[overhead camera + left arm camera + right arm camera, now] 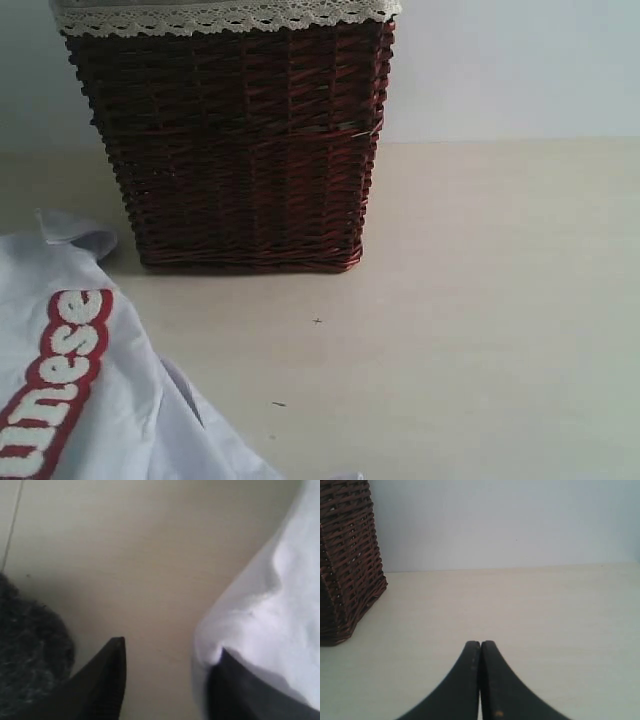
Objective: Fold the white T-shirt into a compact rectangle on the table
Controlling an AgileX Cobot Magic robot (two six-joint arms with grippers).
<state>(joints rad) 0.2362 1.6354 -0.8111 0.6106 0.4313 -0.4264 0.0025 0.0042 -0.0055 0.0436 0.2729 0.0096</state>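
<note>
Exterior view: dark red wicker basket [235,150] with lace trim [220,15] at its rim, standing on the table [480,300]. White T-shirt [90,400] lies on the table in front of the basket and to its left, red-outlined letters [60,370] facing up.

Left wrist view: left gripper [171,650] partly open, nothing between its fingers. Shirt cloth seemingly drapes over one finger.

Right wrist view: right gripper [480,647] pressed closed, gripping nothing, over the table beside the basket's corner.

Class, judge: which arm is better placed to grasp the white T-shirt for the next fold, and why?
Likely left. The left gripper is open at the edge of the white T-shirt, one finger against cloth. The right gripper is shut over the table, with no shirt in its view.
</note>
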